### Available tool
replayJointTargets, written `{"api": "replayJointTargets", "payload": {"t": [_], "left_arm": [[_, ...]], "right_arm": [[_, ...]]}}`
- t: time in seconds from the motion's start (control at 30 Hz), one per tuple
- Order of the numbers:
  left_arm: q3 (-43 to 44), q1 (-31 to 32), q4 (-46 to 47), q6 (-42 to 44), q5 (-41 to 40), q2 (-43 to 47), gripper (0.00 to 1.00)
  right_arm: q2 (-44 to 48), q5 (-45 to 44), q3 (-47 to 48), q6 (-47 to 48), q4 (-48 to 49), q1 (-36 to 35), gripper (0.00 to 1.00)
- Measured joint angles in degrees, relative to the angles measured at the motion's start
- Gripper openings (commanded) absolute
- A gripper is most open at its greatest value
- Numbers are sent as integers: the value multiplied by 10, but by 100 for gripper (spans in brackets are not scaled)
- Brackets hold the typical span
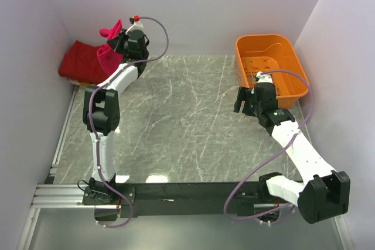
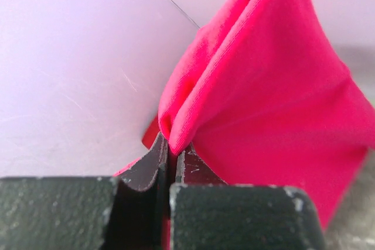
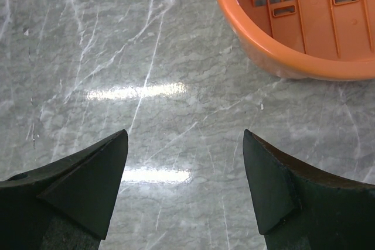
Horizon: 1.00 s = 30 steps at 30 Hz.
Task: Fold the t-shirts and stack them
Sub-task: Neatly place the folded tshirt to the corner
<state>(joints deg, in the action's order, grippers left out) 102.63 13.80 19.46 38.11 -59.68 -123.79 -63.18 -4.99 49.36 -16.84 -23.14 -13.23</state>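
Crimson t-shirt: one bunched fold pinched between the pressed-together fingers of the left gripper, with cloth spreading ahead of the tips and its outline cut off. Darker red t-shirts: heaped just beside that gripper, count unclear. Right gripper: spread, holding nothing, over the marble table. Orange basket: ahead to its right, cropped.

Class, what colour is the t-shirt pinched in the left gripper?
The t-shirt is bright pinkish-red, best seen in the left wrist view.
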Motion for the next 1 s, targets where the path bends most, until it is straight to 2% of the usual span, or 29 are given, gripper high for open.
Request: {"api": "replayJointTargets", "payload": {"t": [0.57,1.0], "left_arm": [[31,-8,2,17,0,11,1],[54,-66,-33,-23,16,27,1]], "right_arm": [[0,0,0,0,0,0,85],[-4,0,1,0,0,0,85]]}}
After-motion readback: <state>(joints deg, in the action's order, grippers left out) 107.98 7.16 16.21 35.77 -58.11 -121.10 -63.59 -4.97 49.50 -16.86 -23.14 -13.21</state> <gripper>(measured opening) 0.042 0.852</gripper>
